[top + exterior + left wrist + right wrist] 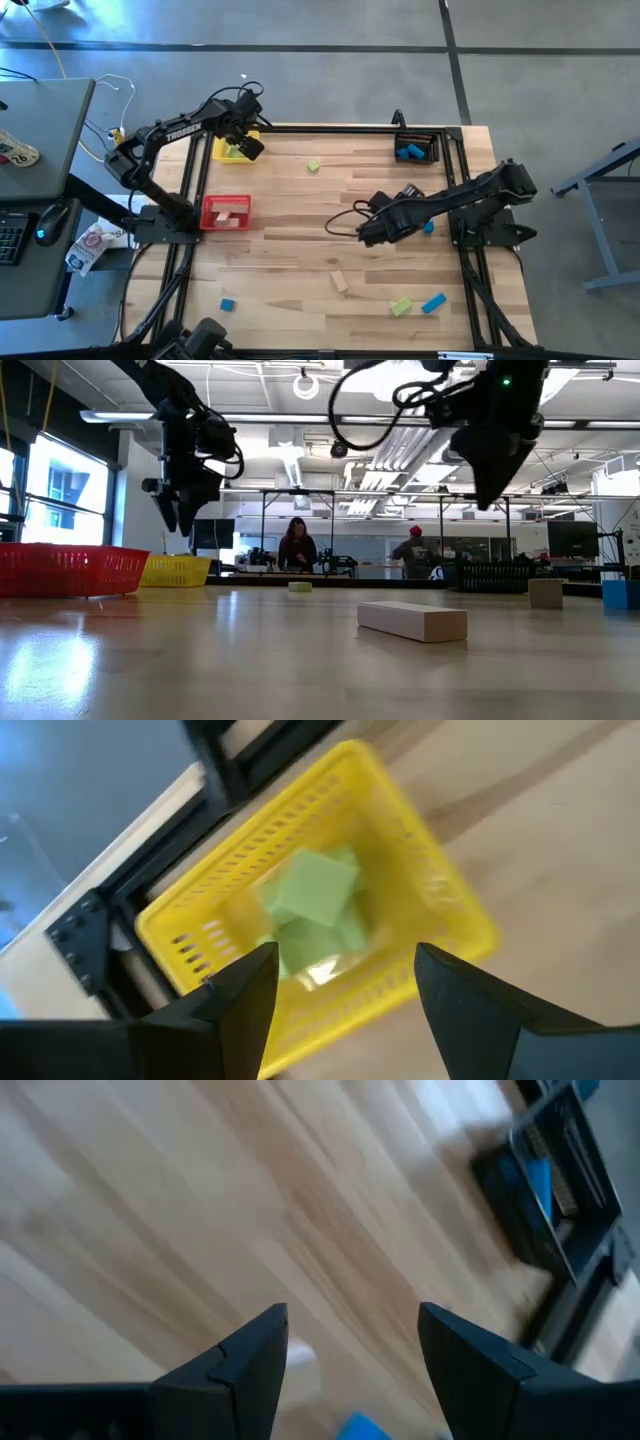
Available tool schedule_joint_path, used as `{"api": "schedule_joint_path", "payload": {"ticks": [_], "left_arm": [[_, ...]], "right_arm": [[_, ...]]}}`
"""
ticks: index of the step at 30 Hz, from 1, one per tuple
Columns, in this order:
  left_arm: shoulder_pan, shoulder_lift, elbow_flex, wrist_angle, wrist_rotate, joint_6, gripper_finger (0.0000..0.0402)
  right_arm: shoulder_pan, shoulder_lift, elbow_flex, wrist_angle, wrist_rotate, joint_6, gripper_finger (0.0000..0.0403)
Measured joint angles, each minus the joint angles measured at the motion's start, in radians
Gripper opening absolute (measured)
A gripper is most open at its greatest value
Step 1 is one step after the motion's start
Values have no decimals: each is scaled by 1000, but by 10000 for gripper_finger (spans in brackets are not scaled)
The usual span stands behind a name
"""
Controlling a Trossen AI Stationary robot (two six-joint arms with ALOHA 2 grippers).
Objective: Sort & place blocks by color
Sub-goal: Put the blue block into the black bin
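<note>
green blocks (310, 905) in yellow bin (440, 885), below left pincer (340, 982)

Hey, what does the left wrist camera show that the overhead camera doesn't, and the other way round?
Only the left wrist view shows the light green blocks close up, lying in the yellow bin, framed by the open left gripper. Only the high view shows the red bin, the black bin, the right gripper and loose blocks on the table. Both show the yellow bin.
</note>
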Motion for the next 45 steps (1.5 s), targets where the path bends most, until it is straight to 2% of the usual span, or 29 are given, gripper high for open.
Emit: {"api": "schedule_joint_path", "payload": {"ticks": [4, 9, 19, 22, 30, 35, 40, 45], "left_arm": [[-30, -49, 0, 0, 32, 23, 219], [-102, -126, 0, -7, 63, 9, 220], [-323, -258, 0, -9, 145, -10, 220], [-379, -280, 0, -9, 147, -10, 220], [-453, -298, 0, -12, 142, -37, 220], [-465, -297, 0, -12, 140, -47, 220], [-466, -297, 0, -12, 140, -46, 220], [-466, -297, 0, -12, 135, -37, 220]], "right_arm": [[-14, 0, 0, -93, -61, -14, 211], [-31, 0, 0, -168, -154, -106, 211], [-79, 0, -91, -151, -330, -406, 211], [-81, 0, -134, -151, -344, -466, 211], [-81, 0, -201, -121, -484, -705, 211], [-80, 0, -259, -84, -481, -853, 211], [-80, 1, -314, -58, -423, -867, 211], [-81, 1, -339, -37, -439, -885, 211]]}}
